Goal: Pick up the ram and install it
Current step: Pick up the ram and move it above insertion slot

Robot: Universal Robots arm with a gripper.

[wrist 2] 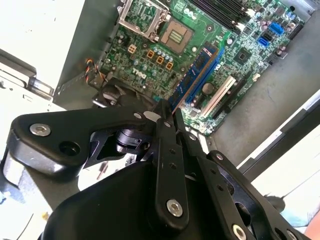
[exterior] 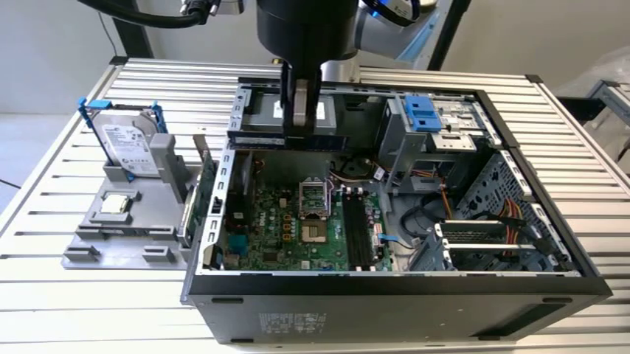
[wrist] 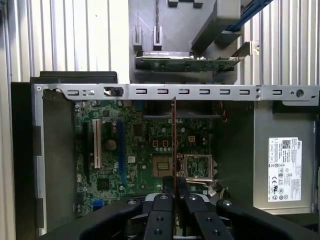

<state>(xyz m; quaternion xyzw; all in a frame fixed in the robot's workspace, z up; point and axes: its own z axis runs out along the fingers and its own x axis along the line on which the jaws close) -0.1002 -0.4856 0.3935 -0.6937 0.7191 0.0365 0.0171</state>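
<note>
Black jaws sit closest in both wrist views, and their fingers (wrist 2: 165, 145) are clamped flat against the ram (wrist 2: 197, 70), a blue-faced stick that reaches out past the tips. In the first wrist view the same ram (wrist: 173, 145) shows edge-on as a thin line, pinched between the two fingertips (wrist: 162, 200).

Beneath it lies the green motherboard (wrist 2: 150, 60), with the square processor socket (wrist 2: 176, 36) bare and its metal frame (wrist 2: 142, 12) swung open beside it. The ram hangs clear of the board (no edge of it touches anything). Its length runs crosswise to the dark memory slots (exterior: 356, 228).

In the exterior view the arm (exterior: 305, 29) comes straight down into the open computer case (exterior: 394, 295). There the ram (exterior: 258, 141) is held level over the far end of the motherboard (exterior: 285, 228), just in front of the power supply (exterior: 280, 103).

Outside the case, on the exterior view's left, a gray tray (exterior: 108, 243) rests on the ribbed metal desk (exterior: 59, 310). A small square silver processor chip (exterior: 118, 204) lies flat in it. Behind that, a silver hard drive (exterior: 128, 147) with blue rails stands upright in the tray's far holder.
</note>
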